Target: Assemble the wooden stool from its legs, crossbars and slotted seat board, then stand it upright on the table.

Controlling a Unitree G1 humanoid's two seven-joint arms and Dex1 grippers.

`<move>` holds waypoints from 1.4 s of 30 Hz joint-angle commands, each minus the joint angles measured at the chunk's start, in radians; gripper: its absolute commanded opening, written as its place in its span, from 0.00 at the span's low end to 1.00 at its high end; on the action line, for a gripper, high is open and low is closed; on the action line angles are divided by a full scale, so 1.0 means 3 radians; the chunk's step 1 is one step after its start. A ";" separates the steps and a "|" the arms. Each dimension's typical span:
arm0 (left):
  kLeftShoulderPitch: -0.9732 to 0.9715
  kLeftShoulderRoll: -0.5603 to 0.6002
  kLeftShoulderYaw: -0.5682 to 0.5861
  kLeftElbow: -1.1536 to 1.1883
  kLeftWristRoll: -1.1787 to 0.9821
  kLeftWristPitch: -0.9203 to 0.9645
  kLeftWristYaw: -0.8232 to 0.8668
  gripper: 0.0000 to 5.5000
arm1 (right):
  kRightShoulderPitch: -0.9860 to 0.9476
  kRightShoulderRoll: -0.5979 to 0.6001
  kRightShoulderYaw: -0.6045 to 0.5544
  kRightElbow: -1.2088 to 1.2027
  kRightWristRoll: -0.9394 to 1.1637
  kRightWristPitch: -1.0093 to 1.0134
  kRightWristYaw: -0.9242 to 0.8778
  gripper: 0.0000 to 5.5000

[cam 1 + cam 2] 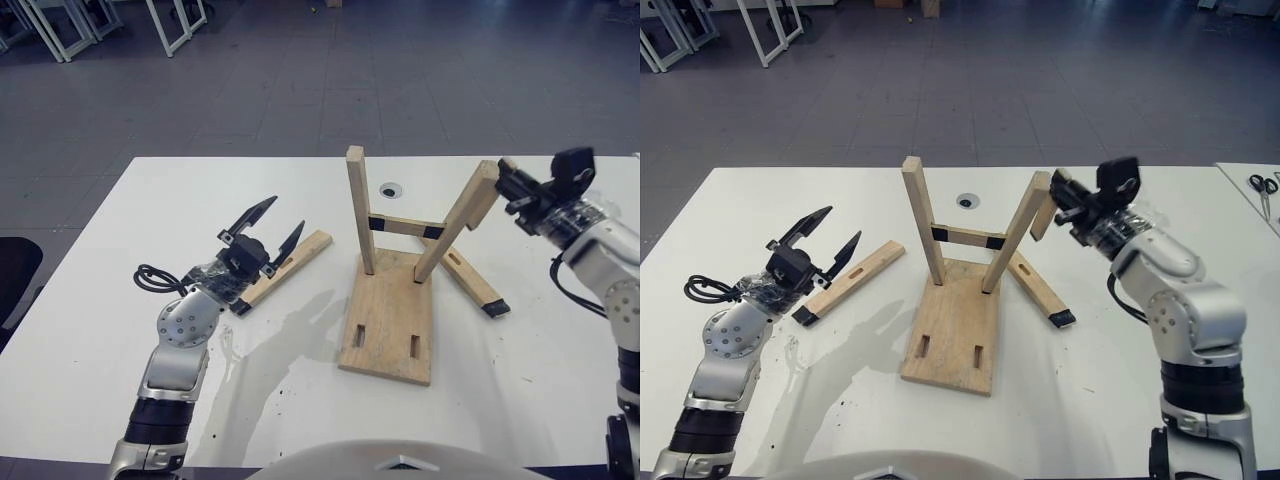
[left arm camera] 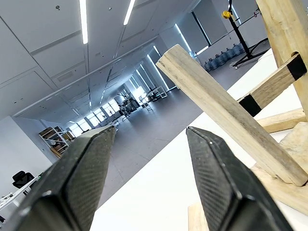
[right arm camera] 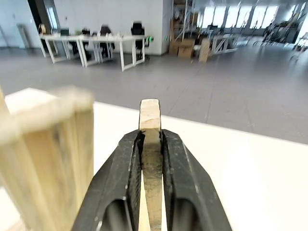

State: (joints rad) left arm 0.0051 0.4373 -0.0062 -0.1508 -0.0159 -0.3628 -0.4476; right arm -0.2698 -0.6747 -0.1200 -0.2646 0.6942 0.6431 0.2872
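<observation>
The right end effector (image 1: 510,186) pinches a crossbar (image 3: 149,113) at two o'clock of the seat board (image 1: 385,335). Align it with the loose leg (image 1: 455,225) right of the board and press slowly. The left end effector (image 1: 285,215) is spread.

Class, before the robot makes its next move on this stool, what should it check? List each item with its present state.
1. Right gripper grips its thin wooden bar: ok, clamped between the fingers.
2. Left gripper is free to grasp: ok, open, by the loose leg.
3. Seat board lies flat on the table: ok.
4. The two crossbar-joined legs both stand straight: not ok; one leg is upright, the tilted leg leans.
5. Near slots are unoccupied: ok.
6. Leg ends sit fully in their slots: cannot tell.
</observation>
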 commanded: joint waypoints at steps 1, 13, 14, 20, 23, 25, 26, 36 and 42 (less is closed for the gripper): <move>-0.0018 0.0007 -0.0052 0.0038 0.0050 -0.0006 -0.0029 0.49 | 0.0082 0.0089 0.0149 0.0183 -0.0267 -0.0069 0.0170 0.08; -0.0043 0.0016 -0.0084 0.0057 0.0041 0.0014 -0.0034 0.49 | 0.0077 0.0397 0.0173 0.0557 -0.0623 -0.0235 0.0461 0.08; -0.0043 0.0017 -0.0083 0.0057 0.0039 0.0014 -0.0035 0.49 | 0.0073 0.0406 0.0162 0.0548 -0.0631 -0.0229 0.0470 0.08; -0.0017 0.0004 -0.0090 0.0045 0.0044 0.0024 -0.0019 0.49 | 0.0230 0.0399 0.0240 0.0665 -0.0822 -0.0151 0.0495 0.08; -0.0008 0.0007 -0.0083 0.0047 0.0043 0.0022 -0.0012 0.49 | 0.0411 0.0324 0.0229 0.0704 -0.0933 -0.0005 0.0433 0.08; 0.0019 0.0009 -0.0073 0.0034 0.0042 0.0023 -0.0002 0.49 | 0.0522 0.0226 0.0146 0.0637 -0.0974 0.0135 0.0368 0.08; 0.0030 0.0008 -0.0069 0.0029 0.0043 0.0024 0.0004 0.49 | 0.0553 0.0187 0.0111 0.0606 -0.0994 0.0177 0.0340 0.08; 0.0002 -0.0003 -0.0081 0.0073 0.0039 0.0027 0.0011 0.49 | 0.0319 0.0122 -0.0080 0.0601 -0.1012 0.0604 0.0152 0.08; -0.0046 -0.0013 -0.0114 0.0115 0.0042 0.0029 -0.0004 0.49 | -0.0272 0.0028 0.0128 0.1170 -0.1102 0.0743 0.0420 0.08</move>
State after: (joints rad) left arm 0.0034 0.4357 -0.0361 -0.1232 -0.0159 -0.3615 -0.4470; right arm -0.3356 -0.6567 -0.1328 -0.0035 0.3862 0.7954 0.3804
